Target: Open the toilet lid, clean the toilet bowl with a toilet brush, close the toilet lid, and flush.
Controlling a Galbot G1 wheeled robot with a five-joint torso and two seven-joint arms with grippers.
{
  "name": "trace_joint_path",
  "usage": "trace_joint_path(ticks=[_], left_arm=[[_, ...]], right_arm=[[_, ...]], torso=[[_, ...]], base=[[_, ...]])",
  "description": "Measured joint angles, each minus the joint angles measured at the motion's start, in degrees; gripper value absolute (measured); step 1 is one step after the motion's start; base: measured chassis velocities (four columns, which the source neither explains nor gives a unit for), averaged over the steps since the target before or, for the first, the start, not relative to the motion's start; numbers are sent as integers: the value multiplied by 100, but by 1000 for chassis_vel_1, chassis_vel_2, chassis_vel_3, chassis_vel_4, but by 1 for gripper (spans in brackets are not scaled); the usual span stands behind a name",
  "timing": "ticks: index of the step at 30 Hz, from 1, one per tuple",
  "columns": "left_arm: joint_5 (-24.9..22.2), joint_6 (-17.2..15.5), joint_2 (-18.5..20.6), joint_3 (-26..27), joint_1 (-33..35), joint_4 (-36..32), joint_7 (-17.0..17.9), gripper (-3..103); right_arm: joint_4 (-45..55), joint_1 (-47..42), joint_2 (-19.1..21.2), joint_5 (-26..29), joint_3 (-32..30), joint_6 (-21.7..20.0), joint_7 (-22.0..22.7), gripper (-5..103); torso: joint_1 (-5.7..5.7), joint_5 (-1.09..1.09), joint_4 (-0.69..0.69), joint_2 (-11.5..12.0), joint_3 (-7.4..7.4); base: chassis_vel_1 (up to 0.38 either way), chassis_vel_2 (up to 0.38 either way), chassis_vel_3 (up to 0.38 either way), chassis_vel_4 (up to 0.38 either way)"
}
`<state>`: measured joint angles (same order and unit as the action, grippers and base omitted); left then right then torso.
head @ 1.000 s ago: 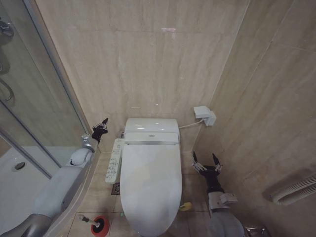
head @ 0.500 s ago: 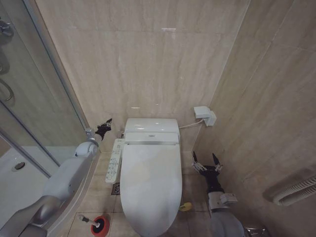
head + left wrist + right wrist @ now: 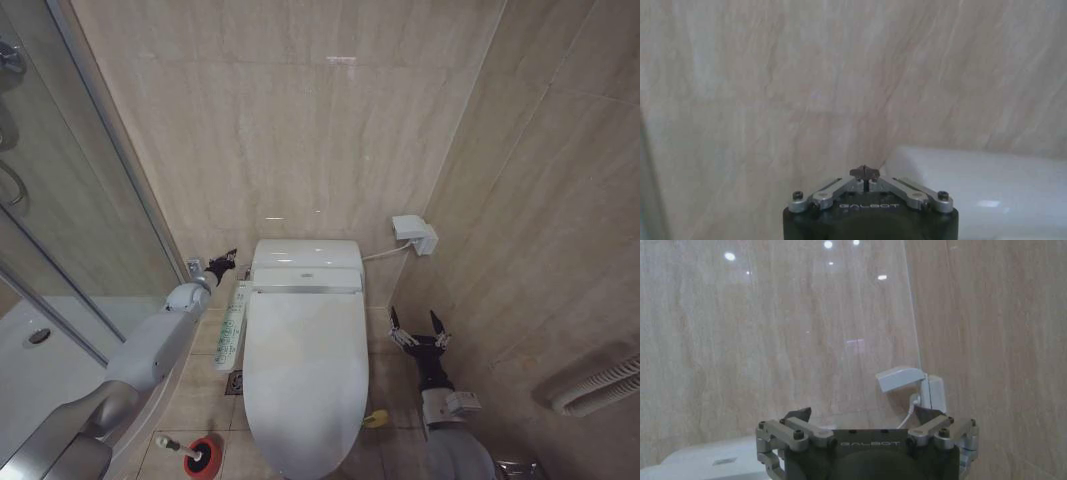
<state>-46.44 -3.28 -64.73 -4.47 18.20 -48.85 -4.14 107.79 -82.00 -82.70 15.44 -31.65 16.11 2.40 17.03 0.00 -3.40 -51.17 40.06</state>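
The toilet lid point(image 3: 305, 375) is seen lying flat and closed over the toilet bowl point(image 3: 262, 440), of which only a thin white edge can be made out beneath it at the near end. A small yellow loop point(image 3: 376, 418) is seen on the floor just to the right of the lid's near part. The toilet brush point(image 3: 190, 452) is found standing in its red holder point(image 3: 205, 460) on the floor tiles at the near left, beside the bowl's pedestal, with its pale handle tilted to the left.

The left gripper point(image 3: 224, 265) is held at the far left corner of the toilet, just left of the white tank point(image 3: 306, 255) and above the far end of the side control panel point(image 3: 231, 325). In the left wrist view the left gripper's fingertips point(image 3: 865, 173) are seen pressed together with nothing between them, pointed at the beige wall with the tank's rounded edge point(image 3: 973, 175) off to one side. Whether the tips touch the tank is hard to judge from the head view.

The right gripper point(image 3: 419, 325) is held to the right of the lid, apart from it, with its fingers spread wide and empty. In the right wrist view the right gripper point(image 3: 867, 421) faces the wall and a white wall socket box point(image 3: 910, 385).
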Motion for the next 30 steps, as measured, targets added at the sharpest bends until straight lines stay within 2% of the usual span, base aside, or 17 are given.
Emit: trace_joint_path(ticks=[6, 9, 12, 13, 17, 30], left_arm=[[17, -155, -36, -21, -25, 137, 5, 0], [-12, -183, -49, -7, -48, 183, -173, 0], [-37, -96, -69, 13, -99, 350, -582, 0], [-37, -96, -69, 13, -99, 350, -582, 0], [-27, -105, -94, 61, -123, 473, -960, 0], [23, -255, -176, 160, -197, 805, -1322, 0]], right_arm=[[0, 0, 0, 0, 0, 0, 0, 100], [0, 0, 0, 0, 0, 0, 0, 100], [0, 0, 0, 0, 0, 0, 0, 100], [0, 0, 0, 0, 0, 0, 0, 100], [0, 0, 0, 0, 0, 0, 0, 100], [0, 0, 0, 0, 0, 0, 0, 100]], torso=[[0, 0, 1, 0, 0], [0, 0, -1, 0, 0], [0, 0, 0, 0, 0], [0, 0, 0, 0, 0], [0, 0, 0, 0, 0], [0, 0, 0, 0, 0]], base=[[0, 0, 0, 0], [0, 0, 0, 0], [0, 0, 0, 0], [0, 0, 0, 0], [0, 0, 0, 0], [0, 0, 0, 0]])
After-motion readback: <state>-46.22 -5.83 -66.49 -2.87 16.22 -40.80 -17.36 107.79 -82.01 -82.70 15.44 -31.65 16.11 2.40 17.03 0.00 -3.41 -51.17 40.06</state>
